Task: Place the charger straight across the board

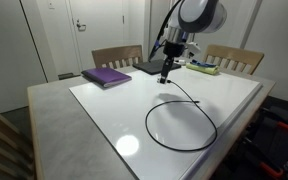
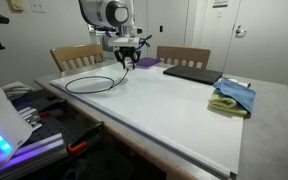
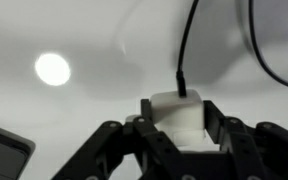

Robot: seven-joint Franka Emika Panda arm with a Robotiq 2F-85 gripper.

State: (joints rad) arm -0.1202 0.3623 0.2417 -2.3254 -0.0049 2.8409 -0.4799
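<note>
The charger is a thin black cable (image 1: 189,125) lying in a big loop on the glossy white board (image 1: 134,115); the loop also shows in an exterior view (image 2: 89,82) on the board (image 2: 174,105). Its small white plug (image 3: 177,113) sits between my gripper's fingers (image 3: 179,125), with the cable running up out of it. My gripper (image 1: 165,75) is shut on the plug and holds it just above the board's far part; it also shows in an exterior view (image 2: 126,63). The dark connector end is visible where the cable enters the plug.
A purple book (image 1: 107,76) and a dark laptop (image 2: 191,73) lie at the board's far side. A blue and green cloth (image 2: 234,97) rests near one corner. Wooden chairs (image 1: 117,56) stand behind the table. The grey tabletop rim (image 1: 54,125) surrounds the board.
</note>
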